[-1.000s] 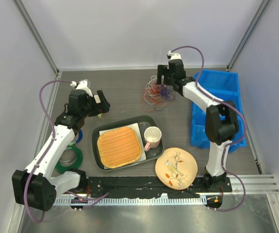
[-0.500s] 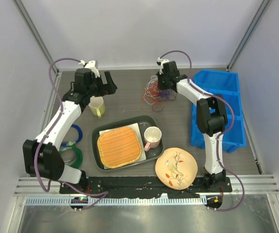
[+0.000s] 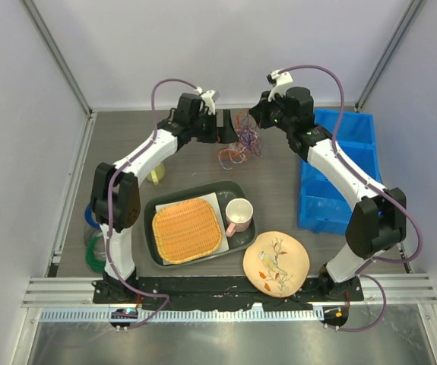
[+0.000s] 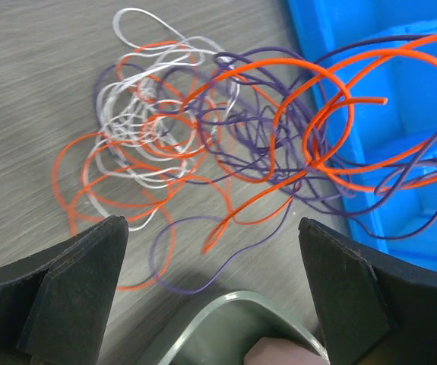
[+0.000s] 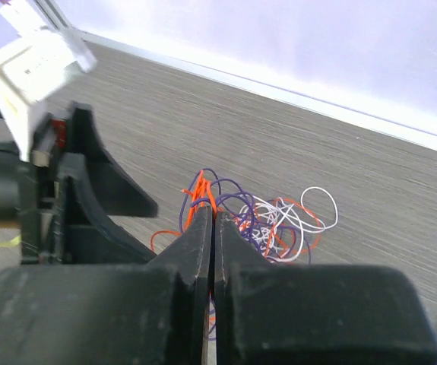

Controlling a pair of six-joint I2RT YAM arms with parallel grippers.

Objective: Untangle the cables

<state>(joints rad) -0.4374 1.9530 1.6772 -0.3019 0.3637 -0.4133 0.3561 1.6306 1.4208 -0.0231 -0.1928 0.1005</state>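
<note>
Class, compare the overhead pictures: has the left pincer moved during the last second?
Yes. The left pincer swung rightward along the far side of the tray, from near its left corner to the cables.

Both arms share one build: the left arm (image 3: 138,158) and the right arm (image 3: 338,169) have glossy white links set between chunky black joint housings. A thin mauve hose (image 3: 169,80) runs off each wrist, which also carries a small white camera block (image 3: 206,96). The left pincer (image 4: 212,228) has matte black, wedge-shaped fingers (image 4: 74,293). The right pincer (image 5: 213,220) has the same black, flat-faced pair.
</note>
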